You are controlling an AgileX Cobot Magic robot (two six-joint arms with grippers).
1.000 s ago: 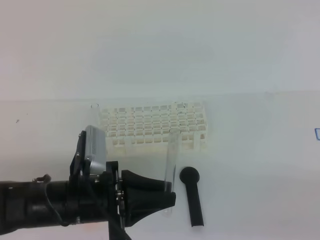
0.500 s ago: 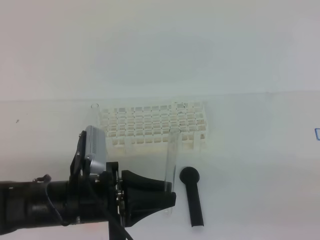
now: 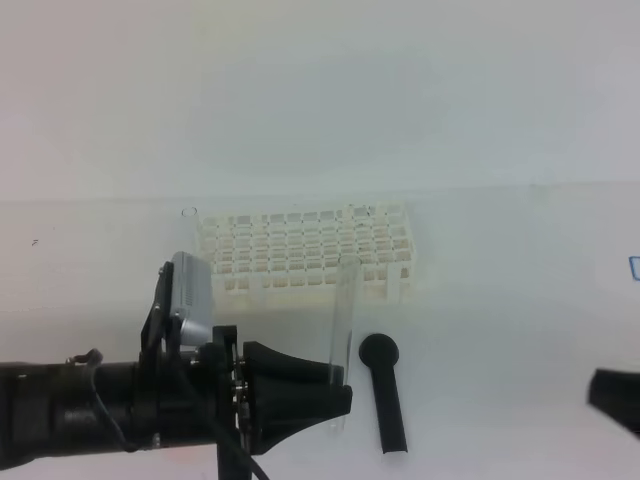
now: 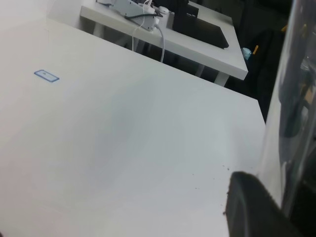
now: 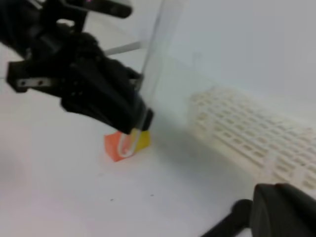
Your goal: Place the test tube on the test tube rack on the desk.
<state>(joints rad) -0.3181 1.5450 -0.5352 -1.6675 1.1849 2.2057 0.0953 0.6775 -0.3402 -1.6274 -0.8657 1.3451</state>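
Only right wrist: orange-yellow block [image 5: 126, 143] | left fingers [image 3: 338, 385] clamp test tube [image 3: 343, 330] | right fingers together

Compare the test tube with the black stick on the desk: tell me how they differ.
The test tube is clear glass; the black stick is opaque black. The tube stands nearly upright, clamped in the left gripper; the stick lies flat on the desk, untouched. The tube is straight-walled with an open rim on top; the stick has a round head at its far end. Both are slim, of similar length, and sit in front of the rack.
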